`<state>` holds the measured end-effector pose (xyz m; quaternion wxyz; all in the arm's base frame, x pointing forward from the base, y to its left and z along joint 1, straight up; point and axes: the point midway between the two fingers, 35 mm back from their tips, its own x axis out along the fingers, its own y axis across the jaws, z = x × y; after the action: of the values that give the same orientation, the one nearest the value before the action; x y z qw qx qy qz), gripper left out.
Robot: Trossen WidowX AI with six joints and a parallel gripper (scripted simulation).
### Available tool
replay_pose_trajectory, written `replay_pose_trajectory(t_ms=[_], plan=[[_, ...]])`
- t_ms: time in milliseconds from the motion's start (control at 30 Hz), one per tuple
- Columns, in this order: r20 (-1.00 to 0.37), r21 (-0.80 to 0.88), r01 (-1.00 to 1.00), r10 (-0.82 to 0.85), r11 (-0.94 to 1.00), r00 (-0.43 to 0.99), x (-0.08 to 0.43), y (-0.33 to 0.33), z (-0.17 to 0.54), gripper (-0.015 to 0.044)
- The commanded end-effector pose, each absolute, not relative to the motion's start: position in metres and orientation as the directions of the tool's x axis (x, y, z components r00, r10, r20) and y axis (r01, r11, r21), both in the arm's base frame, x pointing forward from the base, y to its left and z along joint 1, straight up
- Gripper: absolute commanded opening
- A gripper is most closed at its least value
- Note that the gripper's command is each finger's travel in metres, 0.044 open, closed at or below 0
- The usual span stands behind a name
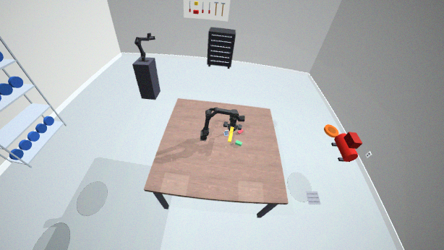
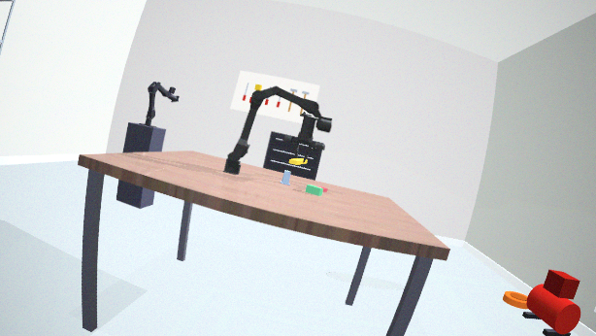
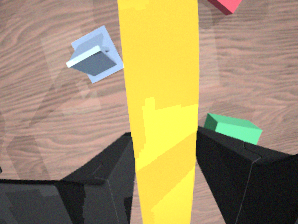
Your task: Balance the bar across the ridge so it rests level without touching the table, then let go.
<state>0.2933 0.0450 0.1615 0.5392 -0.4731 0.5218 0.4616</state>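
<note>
The yellow bar [image 1: 231, 136] [image 2: 297, 161] [image 3: 160, 65] is held in the air above the table [image 1: 217, 173] [image 2: 233, 194]. My gripper [image 1: 231, 128] [image 2: 302, 157] [image 3: 162, 136] is shut on it, one finger against each long side. The ridge, a small light-blue upright piece on a flat base [image 1: 226, 133] [image 2: 285, 178] [image 3: 113, 56], stands on the table. In the wrist view it is left of the bar, and the bar is higher than it and apart from it. The bar's end under the gripper is hidden in that view.
A green block [image 1: 238, 143] [image 2: 314, 189] [image 3: 235, 129] lies on the table, right of the bar in the wrist view. A red block [image 1: 240, 131] [image 2: 325, 189] [image 3: 229, 5] lies near it, at the wrist view's top edge. The arm's base stands on the table to the left.
</note>
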Motion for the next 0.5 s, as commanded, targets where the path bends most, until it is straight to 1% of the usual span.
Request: replay_pose_trajectory(t_ms=[0,467], plan=[[-1.000,-0.025,-0.997,0.005,0.073,0.025,0.288,0.057,0.161,0.0000],[-1.000,-0.024,-0.991,0.009,-0.132,0.023,0.262,0.105,0.161,0.0000]])
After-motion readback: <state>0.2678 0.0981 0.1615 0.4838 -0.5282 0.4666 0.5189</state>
